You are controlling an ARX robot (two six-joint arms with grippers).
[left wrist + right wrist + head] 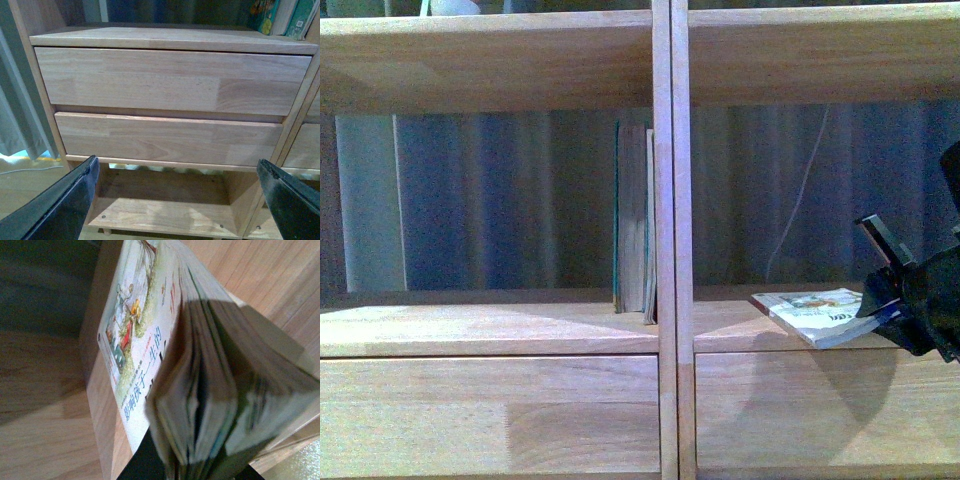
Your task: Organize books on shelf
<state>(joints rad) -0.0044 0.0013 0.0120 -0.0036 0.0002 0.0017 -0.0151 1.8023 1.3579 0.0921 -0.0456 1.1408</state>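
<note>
Jaws of my right gripper (882,303) pinch the thin white paperback with illustrated cover (812,310), lying on the right-hand plank of the light wooden bookcase (520,328). My left gripper (177,200) hangs spread before the drawers (170,80). Light, floppy; pages seemingly fan apart, so hold nearer the spine.

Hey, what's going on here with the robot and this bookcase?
The right gripper is clamped on one end of a white book, which lies flat at the front edge of the shelf, in its right compartment. A few other books stand upright in the left compartment, against the divider. The left gripper is open and empty, lower down, facing the drawer fronts.
</note>
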